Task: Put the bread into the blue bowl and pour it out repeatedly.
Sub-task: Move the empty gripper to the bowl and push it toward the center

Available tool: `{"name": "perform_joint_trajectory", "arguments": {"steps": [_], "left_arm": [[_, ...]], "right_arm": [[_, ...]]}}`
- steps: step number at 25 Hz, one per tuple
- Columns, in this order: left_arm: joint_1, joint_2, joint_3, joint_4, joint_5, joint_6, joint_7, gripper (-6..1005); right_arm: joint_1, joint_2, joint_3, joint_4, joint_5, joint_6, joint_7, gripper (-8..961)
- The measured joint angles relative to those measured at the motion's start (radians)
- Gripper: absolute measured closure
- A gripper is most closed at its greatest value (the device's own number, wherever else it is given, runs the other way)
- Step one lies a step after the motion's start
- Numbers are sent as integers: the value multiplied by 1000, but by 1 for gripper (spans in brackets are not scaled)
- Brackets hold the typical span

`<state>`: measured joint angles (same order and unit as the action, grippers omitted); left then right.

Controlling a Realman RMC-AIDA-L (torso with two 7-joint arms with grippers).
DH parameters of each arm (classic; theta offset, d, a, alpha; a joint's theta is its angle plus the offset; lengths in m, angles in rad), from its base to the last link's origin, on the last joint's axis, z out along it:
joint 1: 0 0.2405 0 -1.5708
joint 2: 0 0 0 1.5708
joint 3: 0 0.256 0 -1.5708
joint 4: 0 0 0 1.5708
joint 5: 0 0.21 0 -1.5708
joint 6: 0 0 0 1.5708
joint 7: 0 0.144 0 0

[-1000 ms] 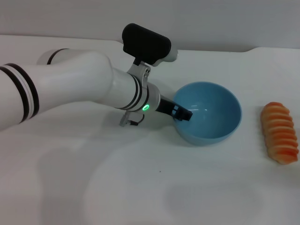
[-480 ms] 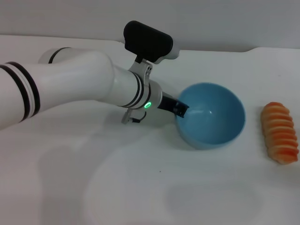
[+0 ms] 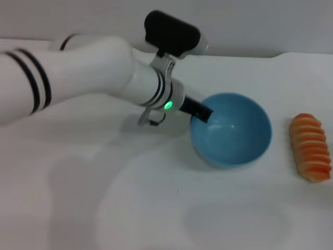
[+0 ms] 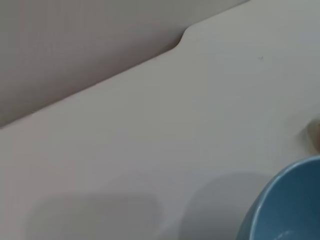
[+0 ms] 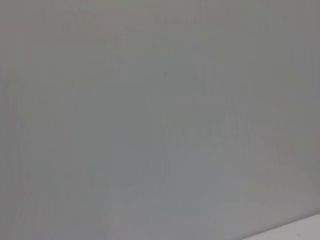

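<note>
Gripping: the left gripper (image 3: 204,113) is pinched on the left rim of the blue bowl (image 3: 231,130), which sits tipped so its open mouth faces near and up; it looks empty.
Bowl place: middle-right of the white table (image 3: 156,208), its far edge just showing in the left wrist view as a blue curve (image 4: 287,205).
Bread place: the bread (image 3: 310,147) lies on the table right of the bowl, apart from it, stripes up.
Long axis: the loaf runs near-to-far, roughly side-on to the bowl.
Key relation: the bread lies to the right of the left gripper, with the whole bowl between them.
Nearer arm: by my guess the right arm, though it is not in the head view; its wrist view shows only blank grey.
Writing: none to be read; only a green light glows on the left wrist.
</note>
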<state>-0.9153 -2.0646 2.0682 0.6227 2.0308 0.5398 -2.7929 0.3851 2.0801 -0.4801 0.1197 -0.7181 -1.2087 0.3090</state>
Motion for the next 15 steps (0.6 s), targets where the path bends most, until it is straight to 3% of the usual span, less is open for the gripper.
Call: {"name": "perform_joint_trajectory", "arguments": {"steps": [5,8,13,15], "left_arm": [[-91,4,-104,-29,134,104,-33,1000],[-126,-1,-138,-27,244,140,-76,1000],[-148,-2,-194,-44,277,157,-84,1001],[-156,-2,-208,-52,286,160,-84,1000]], "right_arm": [[0,-2,-7,0,-5,20,3,212],[11,-15,-35,4,-34,59,102,213],[18,-45,-125,-148,-294,180,510,213],[9,-39,-143,-296,-435,234,690,212]]}}
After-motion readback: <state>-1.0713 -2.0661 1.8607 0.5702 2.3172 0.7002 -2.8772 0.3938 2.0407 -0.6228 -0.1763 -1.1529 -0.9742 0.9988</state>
